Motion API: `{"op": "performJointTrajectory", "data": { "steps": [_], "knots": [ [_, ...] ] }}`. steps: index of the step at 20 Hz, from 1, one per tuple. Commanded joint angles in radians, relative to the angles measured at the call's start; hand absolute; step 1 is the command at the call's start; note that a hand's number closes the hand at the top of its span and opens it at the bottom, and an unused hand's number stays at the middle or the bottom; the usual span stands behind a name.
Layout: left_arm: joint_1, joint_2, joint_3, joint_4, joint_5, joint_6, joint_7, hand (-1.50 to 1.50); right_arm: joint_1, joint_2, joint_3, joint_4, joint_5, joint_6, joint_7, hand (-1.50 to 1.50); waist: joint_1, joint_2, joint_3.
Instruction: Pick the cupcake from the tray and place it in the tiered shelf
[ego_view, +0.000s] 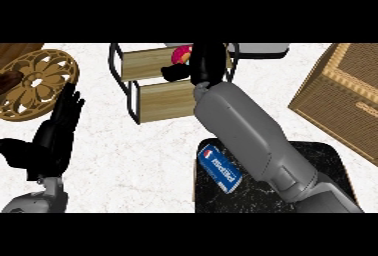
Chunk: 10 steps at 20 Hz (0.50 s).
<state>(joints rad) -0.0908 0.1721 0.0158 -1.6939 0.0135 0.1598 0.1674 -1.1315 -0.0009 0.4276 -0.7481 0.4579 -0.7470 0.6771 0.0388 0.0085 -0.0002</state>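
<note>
The cupcake (180, 54), pink-topped, shows at the upper level of the tiered shelf (159, 97), a black-framed rack with wooden boards at the top centre. My right hand (203, 62) reaches over that shelf with its fingers and thumb beside and below the cupcake, leaving its pink top in view. The black tray (328, 157) lies at the lower right, largely under my right forearm. My left hand (55, 132) rests open at the left, fingers up.
A blue and white can (220, 169) lies on the tray. A carved round wooden plate (37, 82) sits at the upper left. A large wicker box (343, 97) stands at the right edge. A grey object (258, 49) shows behind the shelf.
</note>
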Motion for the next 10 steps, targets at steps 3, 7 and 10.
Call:
{"op": "performJointTrajectory", "data": {
  "steps": [3, 7, 10],
  "knots": [
    [-0.027, 0.003, 0.025, 0.026, 0.005, -0.005, 0.000, 0.00, -0.039, 0.001, -0.066, 0.048, -0.124, -0.037, -0.193, -1.50, -0.008, 0.000, 0.000],
    [-0.028, -0.006, 0.040, 0.110, -0.010, 0.001, -0.070, 0.00, -0.044, 0.001, -0.110, -0.041, -0.147, -0.101, -0.209, -1.50, -0.026, -0.003, 0.000],
    [-0.007, 0.014, 0.045, 0.001, 0.006, -0.006, 0.031, 0.00, -0.017, -0.023, -0.130, -0.090, -0.081, -0.112, -0.123, -1.50, -0.035, -0.011, 0.000]
  ]
}}
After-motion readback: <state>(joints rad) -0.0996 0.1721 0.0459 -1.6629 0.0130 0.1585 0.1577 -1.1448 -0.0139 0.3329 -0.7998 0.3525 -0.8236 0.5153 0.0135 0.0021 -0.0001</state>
